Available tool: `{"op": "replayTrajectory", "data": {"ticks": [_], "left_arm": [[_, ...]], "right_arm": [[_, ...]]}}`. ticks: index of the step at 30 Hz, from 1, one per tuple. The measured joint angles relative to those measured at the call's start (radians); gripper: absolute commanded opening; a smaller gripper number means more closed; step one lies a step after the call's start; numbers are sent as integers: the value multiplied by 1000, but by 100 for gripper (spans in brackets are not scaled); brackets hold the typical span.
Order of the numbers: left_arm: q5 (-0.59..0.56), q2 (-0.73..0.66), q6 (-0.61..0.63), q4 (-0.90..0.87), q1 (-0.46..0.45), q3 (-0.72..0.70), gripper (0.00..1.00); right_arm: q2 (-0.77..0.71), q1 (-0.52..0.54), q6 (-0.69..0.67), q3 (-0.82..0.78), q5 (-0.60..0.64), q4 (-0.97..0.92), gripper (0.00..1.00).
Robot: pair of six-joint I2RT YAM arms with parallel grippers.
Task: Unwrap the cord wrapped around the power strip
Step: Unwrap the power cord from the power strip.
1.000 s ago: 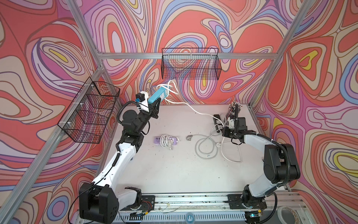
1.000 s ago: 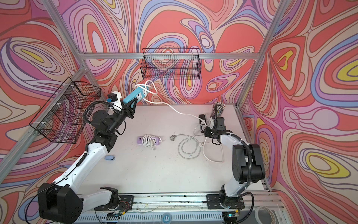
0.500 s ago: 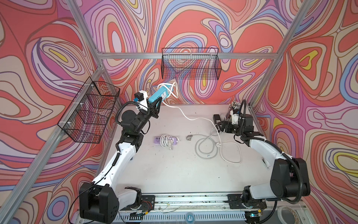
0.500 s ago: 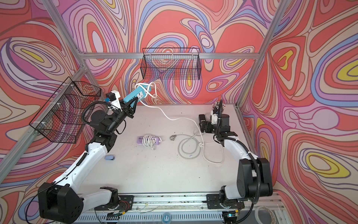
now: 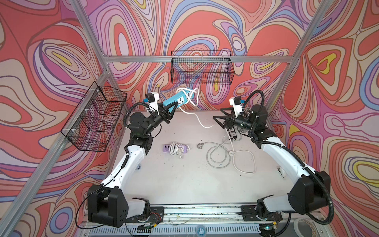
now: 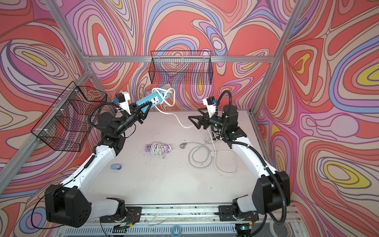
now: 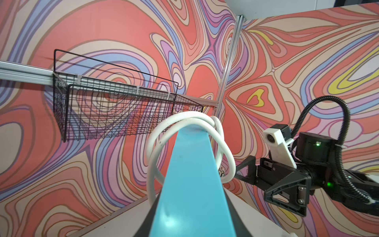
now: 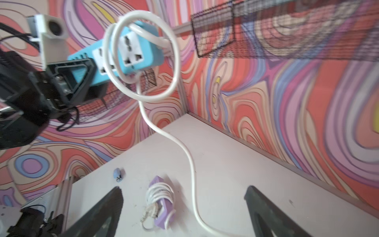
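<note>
Your left claw (image 5: 173, 105) grips the blue strip (image 5: 180, 99) aloft; white cord (image 7: 184, 116) loops loosely round its far end, trailing to the surface (image 5: 184, 180). Your right claw (image 5: 217, 114) stands open, empty.

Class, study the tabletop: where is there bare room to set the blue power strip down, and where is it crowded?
Free: the near half of the table, between the left arm and right arm, in front of the purple power strip and the grey cord loop. Crowded: right side around that loop; the white cord crosses the far middle.
</note>
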Motion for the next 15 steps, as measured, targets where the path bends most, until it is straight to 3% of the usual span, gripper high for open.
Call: {"op": "replayTrajectory", "data": {"ticks": [5,13,15], "left_arm": [[73,21,-77,45,-7,28,0],[146,28,-138,80,-34,48,0],[156,28,-147,88,-39,51,0]], "right_arm": [[137,100,-46,105,-71,38,94],[244,125,-52,118,-82,108,92],[259,126,-55,127,-81,121,85]]}}
